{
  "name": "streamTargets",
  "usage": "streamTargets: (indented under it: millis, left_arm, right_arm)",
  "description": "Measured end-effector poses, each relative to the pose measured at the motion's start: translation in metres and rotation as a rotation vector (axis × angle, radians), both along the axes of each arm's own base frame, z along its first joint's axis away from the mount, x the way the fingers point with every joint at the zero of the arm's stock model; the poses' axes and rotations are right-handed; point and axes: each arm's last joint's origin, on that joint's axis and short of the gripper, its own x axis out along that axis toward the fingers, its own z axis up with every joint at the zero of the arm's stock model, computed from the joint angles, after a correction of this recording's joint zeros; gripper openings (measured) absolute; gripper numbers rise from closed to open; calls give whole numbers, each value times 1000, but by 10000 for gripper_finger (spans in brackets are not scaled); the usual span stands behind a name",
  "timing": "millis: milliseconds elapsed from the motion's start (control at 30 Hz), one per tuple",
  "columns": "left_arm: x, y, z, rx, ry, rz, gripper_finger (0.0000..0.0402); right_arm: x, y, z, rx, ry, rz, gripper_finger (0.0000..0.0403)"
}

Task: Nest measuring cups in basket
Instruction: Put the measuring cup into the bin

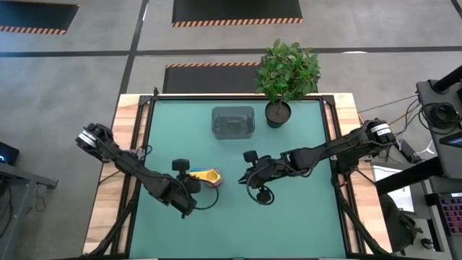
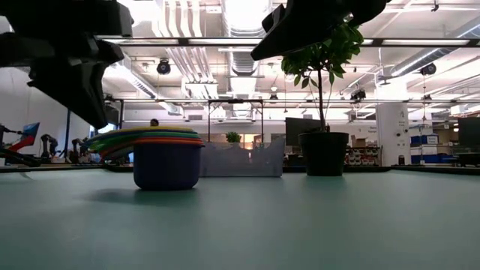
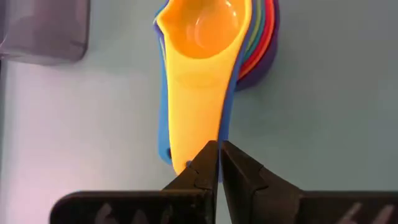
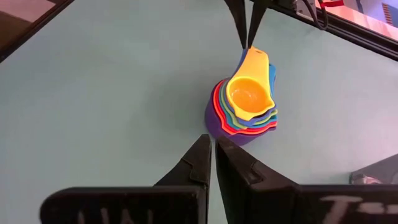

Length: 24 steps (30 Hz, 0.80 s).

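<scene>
Across the green table (image 1: 303, 217) stand, at the far side, a leafy plant in a dark round pot (image 1: 278, 113) and just beside it the basket (image 1: 233, 121), a translucent grey rectangle with rounded corners that looks empty from above; well apart from it, near the table's middle, sits the stack of measuring cups (image 1: 208, 178), nested one inside another on the table surface, not in the basket; the largest cup at the bottom is purple, rims of red, green and blue show in rings above it, and a yellow-orange cup (image 3: 202, 28) lies on top with its bowl facing up; the flat handles lie together, long axis running from the bowls toward the left arm, the yellow handle on top of a blue one. At the handle ends sits the left gripper (image 3: 219, 167), its 2 fingers drawn nearly together with only a thin slit between them; whether they touch the handle cannot be told. On the opposite side, near the stack but apart from it, hangs the right gripper (image 4: 213, 163), raised off the table, its fingers likewise narrow and holding nothing.
</scene>
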Motion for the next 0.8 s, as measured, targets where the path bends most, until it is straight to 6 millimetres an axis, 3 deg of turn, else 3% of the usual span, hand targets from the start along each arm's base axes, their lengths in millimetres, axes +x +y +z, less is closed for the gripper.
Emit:
streamTargets:
  millis: [200, 367, 533, 800]
  left_arm:
    - [-1, -6, 1, -90, 19, -34, 0]
    - [-3, -10, -12, -105, 35, -72, 0]
    - [-9, -1, -25, -29, 37, -44, 0]
    - [-9, 2, -25, 34, 12, -35, 0]
  right_arm:
    - [0, 0, 0, 0, 0, 0, 13]
    - [0, 0, 0, 0, 0, 1, 13]
    - [0, 0, 0, 1, 1, 1, 13]
    - [0, 0, 0, 7, 2, -4, 13]
